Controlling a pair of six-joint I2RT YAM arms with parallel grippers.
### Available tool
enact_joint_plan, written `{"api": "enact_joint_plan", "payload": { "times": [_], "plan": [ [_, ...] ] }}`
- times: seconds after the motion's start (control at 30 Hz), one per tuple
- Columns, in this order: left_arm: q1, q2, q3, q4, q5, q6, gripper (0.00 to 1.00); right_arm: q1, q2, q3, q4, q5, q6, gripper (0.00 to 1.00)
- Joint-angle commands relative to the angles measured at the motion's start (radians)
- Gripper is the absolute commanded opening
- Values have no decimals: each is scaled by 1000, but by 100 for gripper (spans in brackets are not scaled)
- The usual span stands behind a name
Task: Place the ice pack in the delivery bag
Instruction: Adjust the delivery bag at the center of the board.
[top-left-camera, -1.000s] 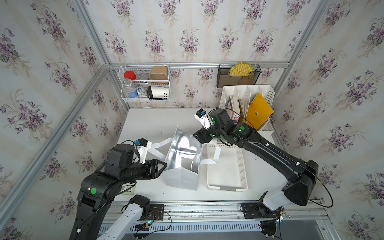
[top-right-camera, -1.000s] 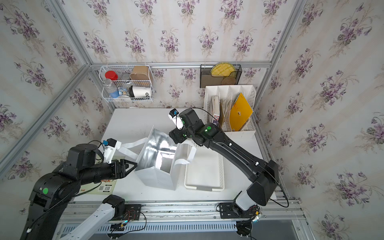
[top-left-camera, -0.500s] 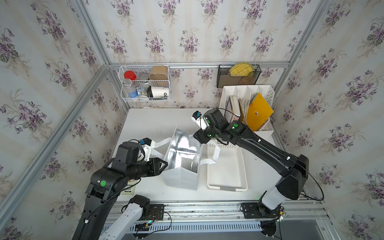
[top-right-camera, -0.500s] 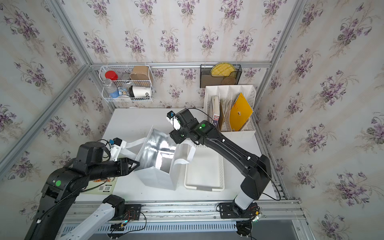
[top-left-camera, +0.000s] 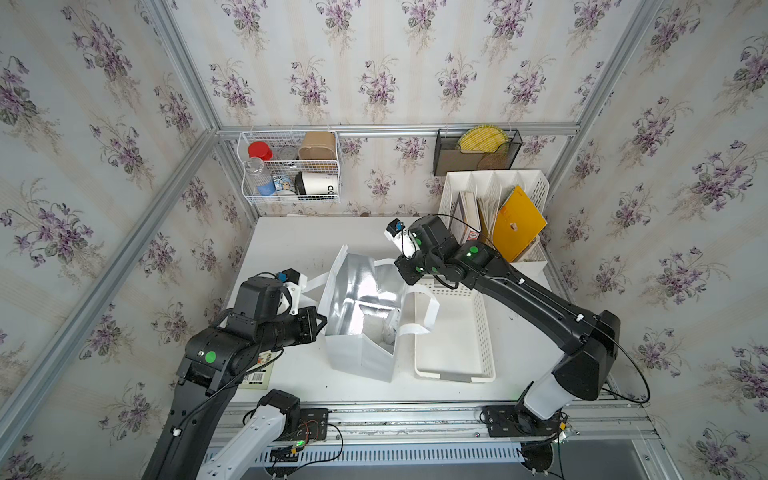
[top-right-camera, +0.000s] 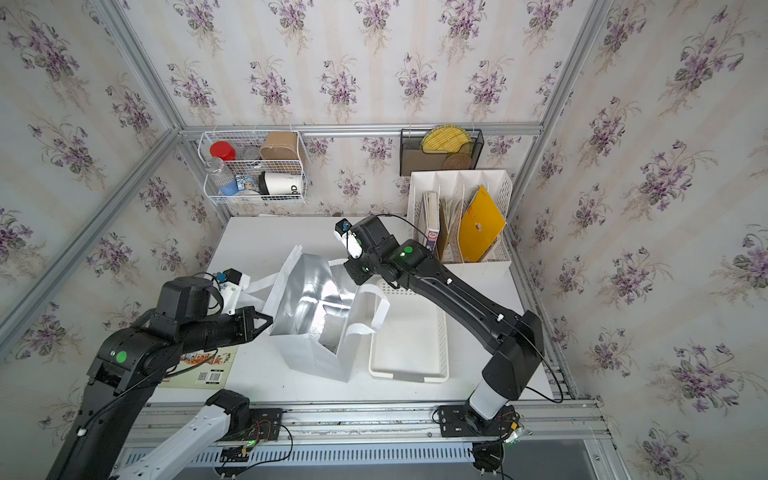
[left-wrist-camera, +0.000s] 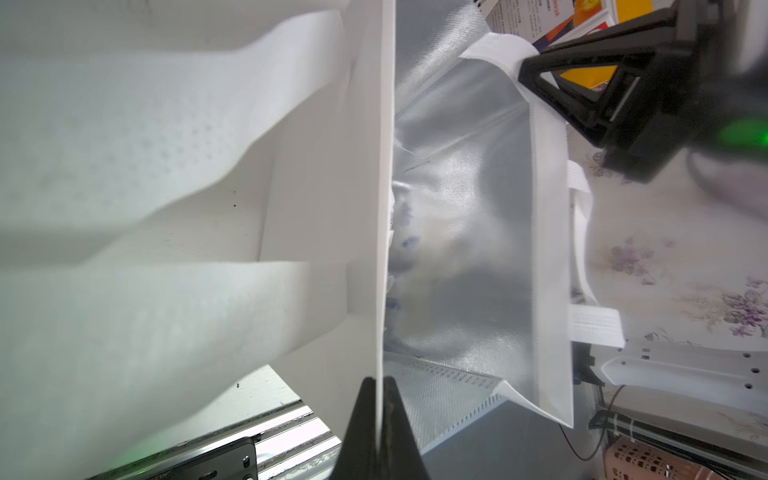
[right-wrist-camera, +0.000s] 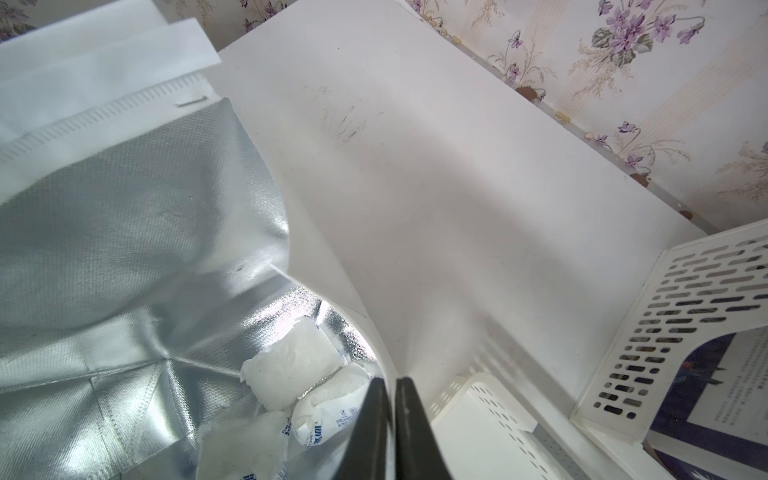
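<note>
While both arms are holding the delivery bag open on the counter, the job is looking all but done. The ice pack is lying on the silver bottom beside other pouches. The left fingers are clamped on one rim wall, and the right fingers are pinching the opposite rim. Only letting go seems left.

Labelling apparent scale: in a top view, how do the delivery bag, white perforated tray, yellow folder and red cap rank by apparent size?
1. delivery bag, though it stands taller, nearer the camera
2. white perforated tray
3. yellow folder
4. red cap
</note>
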Motion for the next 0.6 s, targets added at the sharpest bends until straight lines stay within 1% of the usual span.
{"api": "enact_joint_plan", "payload": {
  "times": [0.0, 0.17, 0.27, 0.33, 0.57],
  "plan": [
    [0, 31, 46, -5, -126, 22, 0, 4, -18, 23, -11, 33, 53, 0],
    [2, 121, 149, -7, -259, 71, 0, 19, -97, 10, -6, 84, 204, 0],
    [4, 183, 203, -14, -318, 99, 0, 85, -137, -14, -20, 184, 280, 0],
    [6, 216, 226, -1, -322, 119, 0, 122, -161, -33, -25, 229, 334, 0],
    [19, 294, 291, 50, -308, 176, 0, 242, -259, -152, 41, 301, 545, 0]
  ]
}}
